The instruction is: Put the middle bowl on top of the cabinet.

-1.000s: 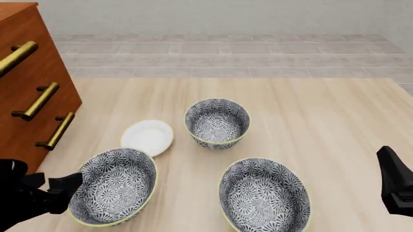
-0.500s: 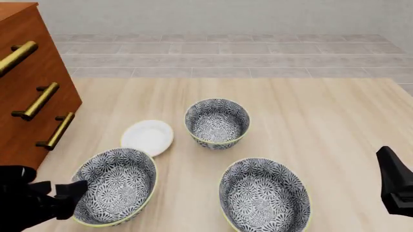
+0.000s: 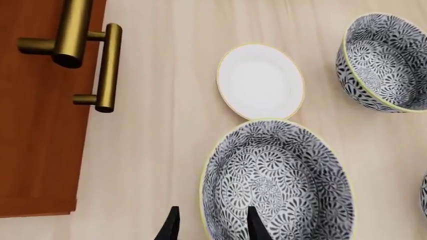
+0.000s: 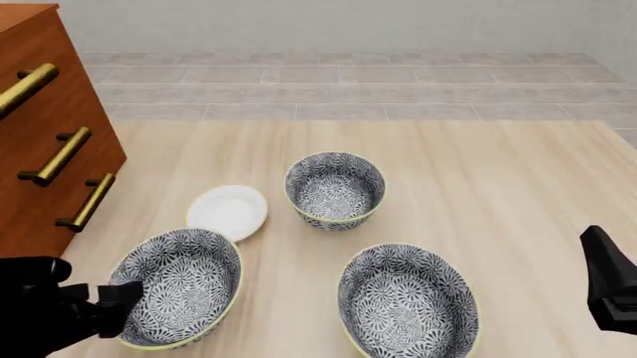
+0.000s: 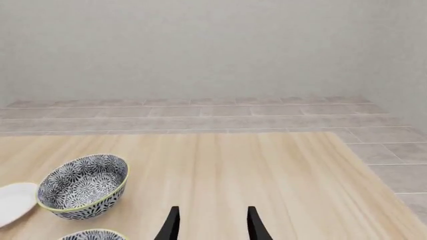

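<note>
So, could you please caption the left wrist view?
Left pincer straddling the middle bowl rim, white plate beyond.

The middle bowl (image 4: 179,287) is a wide, round ceramic bowl with a dense black-and-white floral pattern inside and out and a thin pale yellow rim. It sits upright and empty on the pale wooden table (image 4: 497,186), at the near left. In the left wrist view the bowl (image 3: 277,182) shows only the upper part of its patterned inside, rim level.

The cabinet (image 4: 50,149) is a tall reddish-brown wooden piece at the far left, its drawer fronts closed and fitted with brass bar handles (image 4: 62,156). It stands apart from the bowl, with bare table between them. Only a corner of its top shows, so what lies there is unclear.
</note>
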Robot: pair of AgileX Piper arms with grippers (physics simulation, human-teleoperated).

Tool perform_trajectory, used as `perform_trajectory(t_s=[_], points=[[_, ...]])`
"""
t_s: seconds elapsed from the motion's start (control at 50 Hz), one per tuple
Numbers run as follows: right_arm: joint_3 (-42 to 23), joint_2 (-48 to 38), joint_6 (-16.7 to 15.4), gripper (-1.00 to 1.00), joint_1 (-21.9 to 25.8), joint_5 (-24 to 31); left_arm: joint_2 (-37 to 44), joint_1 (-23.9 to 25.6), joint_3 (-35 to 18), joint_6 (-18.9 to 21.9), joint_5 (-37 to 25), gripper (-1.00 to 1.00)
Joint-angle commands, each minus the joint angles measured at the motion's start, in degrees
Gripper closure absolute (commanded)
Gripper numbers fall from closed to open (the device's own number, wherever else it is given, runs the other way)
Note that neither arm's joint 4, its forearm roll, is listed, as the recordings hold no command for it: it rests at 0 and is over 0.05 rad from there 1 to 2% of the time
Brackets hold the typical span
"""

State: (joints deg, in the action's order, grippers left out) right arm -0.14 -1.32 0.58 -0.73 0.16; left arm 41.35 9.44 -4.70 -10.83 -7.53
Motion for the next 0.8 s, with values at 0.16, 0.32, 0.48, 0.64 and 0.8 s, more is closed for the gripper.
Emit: perform_trajectory(t_s=[0.16,0.32,0.48,0.64,0.8], points=[[0.0,-0.4,0.1,-1.00,-0.3,-0.3,5.9,0.1,1.2,0.0,6.1,-1.00],[0.0,-0.8,0.1,-1.00,0.0,-0.7,7.6,-0.1,1.9,-0.2,8.2,-1.00],[0.1,-1.1,0.1,-1.00,-0.2,-1.0,10.0,-0.3,2.6,-0.3,10.7,-1.00],[0.1,-1.5,0.1,-1.00,-0.1,-1.2,11.5,-0.2,2.9,-0.5,12.3,-1.00],[0.1,-1.6,0.1,-1.00,-0.2,-1.4,13.2,0.2,3.0,-0.9,14.0,-1.00]])
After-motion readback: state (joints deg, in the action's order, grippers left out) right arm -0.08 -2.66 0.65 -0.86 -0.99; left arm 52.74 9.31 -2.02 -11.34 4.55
